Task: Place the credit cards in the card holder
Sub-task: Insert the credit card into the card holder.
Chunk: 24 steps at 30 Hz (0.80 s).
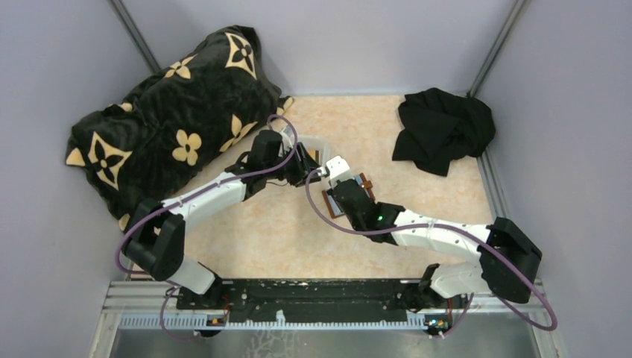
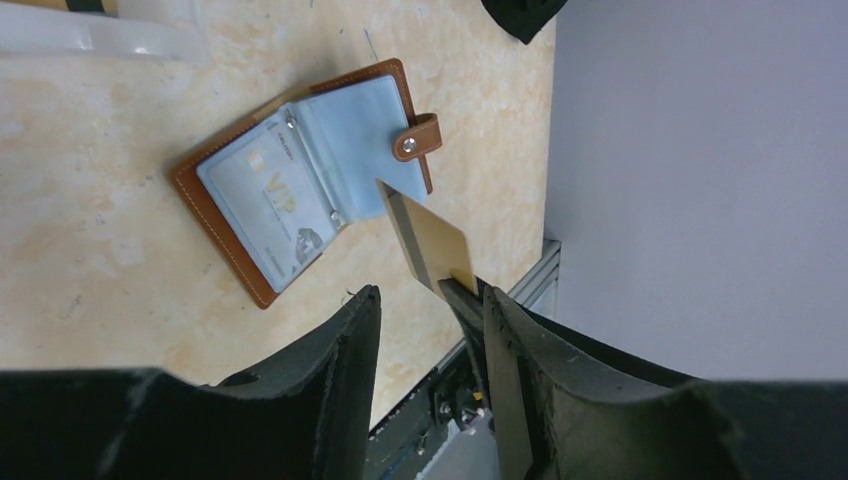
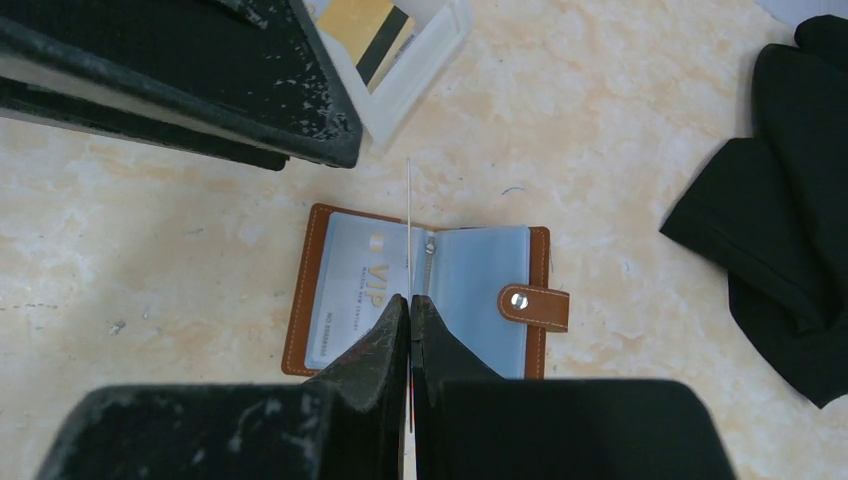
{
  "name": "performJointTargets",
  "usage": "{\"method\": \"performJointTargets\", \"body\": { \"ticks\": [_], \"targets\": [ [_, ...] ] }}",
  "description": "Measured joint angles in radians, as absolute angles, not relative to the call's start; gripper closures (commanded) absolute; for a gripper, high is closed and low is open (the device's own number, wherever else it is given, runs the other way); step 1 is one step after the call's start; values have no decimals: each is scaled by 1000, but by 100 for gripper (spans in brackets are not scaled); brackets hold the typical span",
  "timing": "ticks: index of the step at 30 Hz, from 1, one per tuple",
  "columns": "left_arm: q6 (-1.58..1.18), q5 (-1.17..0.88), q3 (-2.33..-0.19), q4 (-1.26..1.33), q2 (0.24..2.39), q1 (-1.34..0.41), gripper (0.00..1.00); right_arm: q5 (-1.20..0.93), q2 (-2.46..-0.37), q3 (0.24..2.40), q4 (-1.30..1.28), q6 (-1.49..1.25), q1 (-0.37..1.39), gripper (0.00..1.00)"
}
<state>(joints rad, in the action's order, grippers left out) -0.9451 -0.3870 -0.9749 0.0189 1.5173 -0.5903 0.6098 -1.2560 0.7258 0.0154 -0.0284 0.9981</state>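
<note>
- While the right pincer (image 3: 410, 305) is clamped tight on the gold card (image 2: 425, 238), carrying it on edge just above the open card holder (image 3: 470, 275), the step in hand looks like passing this card to the left pincer.
- The card holder lies flat and spread open on the worktop (image 3: 620, 120), right under that pincer. Its left pocket already shows a grey-silver card (image 2: 265, 200); the right pocket looks vacant.
- Next move, as I judge it: close the left pincer on the card and let go with the right one.
- The left pincer (image 1: 302, 162) hovers close by, jaws part open with nothing between them. It is there to take the card.
- Beyond, the white tray (image 3: 440, 50) holds a striped card (image 3: 372, 30) not yet taken.
- The snap strap (image 3: 530, 305) sticks out on the holder's right; a black cloth (image 3: 790, 200) and a patterned cushion (image 1: 171, 127) lie well apart.
</note>
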Motion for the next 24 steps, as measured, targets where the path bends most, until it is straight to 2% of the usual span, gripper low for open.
{"method": "performJointTargets", "body": {
  "ticks": [12, 24],
  "targets": [
    [-1037, -464, -980, 22, 1522, -594, 48, 698, -1339, 731, 59, 35, 1047, 100],
    [-1062, -513, -1004, 26, 1612, -594, 48, 724, -1427, 799, 93, 97, 1082, 100]
  ]
}}
